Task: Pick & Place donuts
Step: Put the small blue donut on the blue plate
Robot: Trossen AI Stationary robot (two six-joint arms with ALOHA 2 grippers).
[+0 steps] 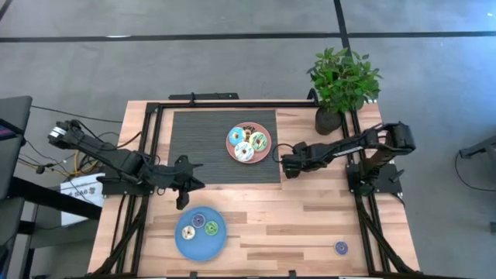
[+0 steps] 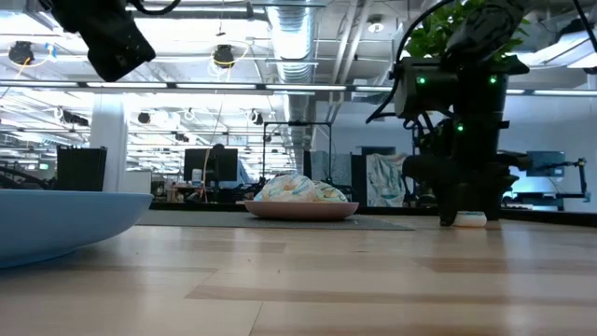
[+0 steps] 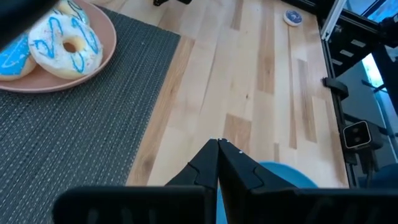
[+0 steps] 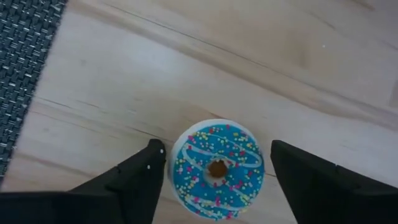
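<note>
The pink plate (image 1: 267,156) on the dark mat holds several iced donuts (image 1: 246,144), also seen in the left wrist view (image 3: 65,43). The blue plate (image 1: 221,246) carries three small donuts (image 1: 199,225). A lone purple donut (image 1: 341,247) lies near the table's right near corner. My right gripper (image 4: 217,155) is open and low over the wood beside the pink plate, its fingers on either side of a blue-iced sprinkled donut (image 4: 216,169) that lies flat on the table. My left gripper (image 3: 217,149) is shut and hangs above the table between mat and blue plate.
A potted plant (image 1: 341,85) stands at the table's far right corner, close behind my right arm. The dark mat (image 1: 201,147) covers the far middle. Black frame rails (image 1: 139,194) run along both sides. Bare wood (image 1: 294,225) lies between the blue plate and the purple donut.
</note>
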